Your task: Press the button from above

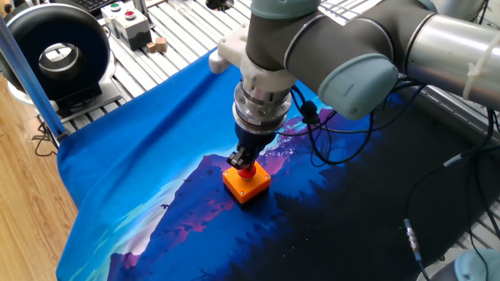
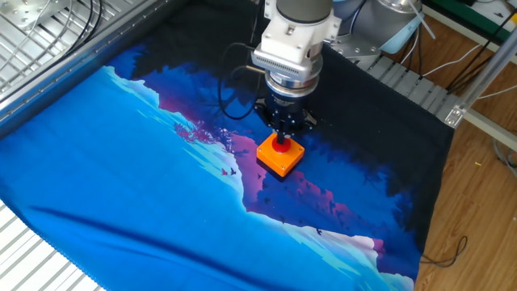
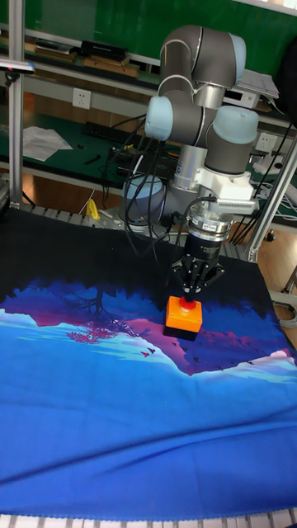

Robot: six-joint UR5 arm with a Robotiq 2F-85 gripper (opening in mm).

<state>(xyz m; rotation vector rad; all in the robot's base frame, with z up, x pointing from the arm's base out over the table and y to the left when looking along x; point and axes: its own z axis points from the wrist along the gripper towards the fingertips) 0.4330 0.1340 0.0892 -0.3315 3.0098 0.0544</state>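
Button: red dome point(image 2: 279, 145) on top of a small orange box point(image 2: 279, 158); the tool hides part of the red in each view.
Box position: on the printed blue cloth point(image 1: 133, 172) that covers the desk, roughly mid-cloth, well apart from every edge, at the line where the blue print meets the dark print.
Gripper: tip point(image 3: 190, 295) points straight down, directly over the dome, and appears to touch it.
Jaws: the tall fixed view shows the fingers tapering to one point at the dome, tips together with no gap visible; they hold nothing, only bear down on the button.
Step, as judged: press in progress or just at contact; whether the dome has travelled cannot be read.
Risk, off-centre load: the dome is rounded, so a tip landing to one side could slide off it and strike the box top instead.
Risk, box shift: the box sits loose on cloth; any sideways component in the push may skate or tip it, and the cloth could wrinkle with it.
Risk, over-travel: pushing down past the button's stop would load the box and desk hard.
Risk, cable: a black cable point(image 1: 328, 136) loops beside the wrist; it hangs near the cloth and could snag during retreat.
Bystander: grey box with green and red buttons point(image 1: 125, 19) at the far corner, well apart, not the target.
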